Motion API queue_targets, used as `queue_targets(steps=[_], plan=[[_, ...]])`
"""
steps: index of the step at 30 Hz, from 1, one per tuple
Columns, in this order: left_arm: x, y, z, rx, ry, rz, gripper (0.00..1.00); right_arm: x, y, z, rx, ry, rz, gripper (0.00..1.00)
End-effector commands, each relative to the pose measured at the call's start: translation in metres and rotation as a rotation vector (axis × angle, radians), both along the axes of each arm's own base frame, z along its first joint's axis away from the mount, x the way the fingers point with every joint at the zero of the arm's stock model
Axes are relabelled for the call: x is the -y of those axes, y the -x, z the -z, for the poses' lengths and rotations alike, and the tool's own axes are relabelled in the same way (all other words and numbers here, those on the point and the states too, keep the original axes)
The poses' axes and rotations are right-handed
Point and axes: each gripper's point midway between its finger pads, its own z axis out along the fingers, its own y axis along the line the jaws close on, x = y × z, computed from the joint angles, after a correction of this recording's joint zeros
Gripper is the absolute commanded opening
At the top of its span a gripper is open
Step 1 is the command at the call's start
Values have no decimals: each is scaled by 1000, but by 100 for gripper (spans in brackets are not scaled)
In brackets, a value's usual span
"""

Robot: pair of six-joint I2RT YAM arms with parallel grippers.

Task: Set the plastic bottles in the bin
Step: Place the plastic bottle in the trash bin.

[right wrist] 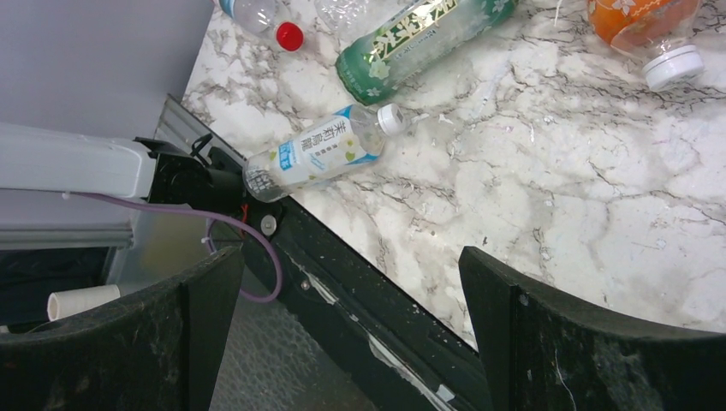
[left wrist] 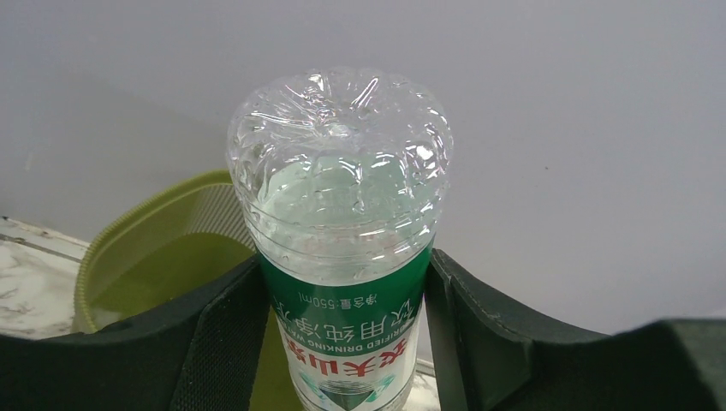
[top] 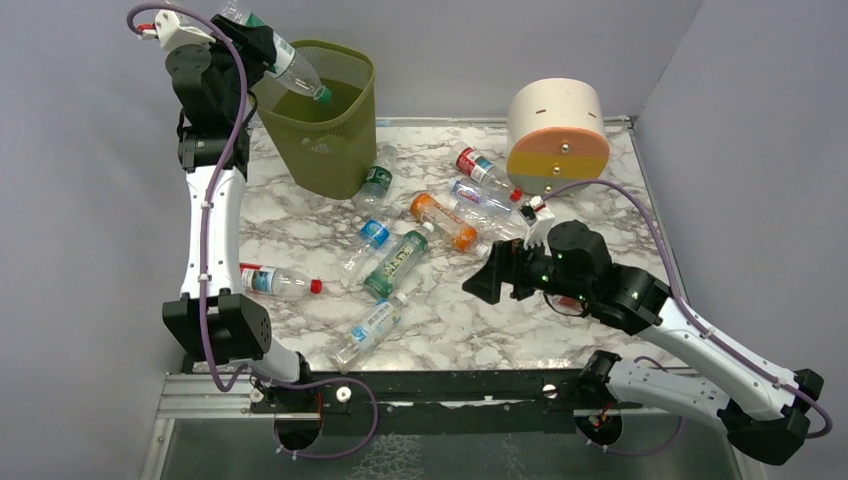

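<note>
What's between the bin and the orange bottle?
One clear bottle with a green label, lying beside the bin, short of the orange bottle. The top external view shows it.

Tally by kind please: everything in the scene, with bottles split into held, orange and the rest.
Clear plastic bottle with a green label, held in the left hand: 1
Orange plastic bottle, lying on the marble table: 1
Other plastic bottles lying on the table: 9
Olive-green mesh bin: 1
Cream cylinder with orange, yellow and grey bands: 1
Total: 13
</note>
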Motion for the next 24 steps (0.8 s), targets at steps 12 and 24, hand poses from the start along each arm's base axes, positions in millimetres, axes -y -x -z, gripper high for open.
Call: queue_targets(steps=[12, 24], plan=[[-28, -38, 54, -69, -62, -72, 65, -9, -1, 8, -25, 9, -21, 100], [-25, -44, 97, -138, -59, -52, 65, -12, -3, 6, -23, 4, -24, 100]])
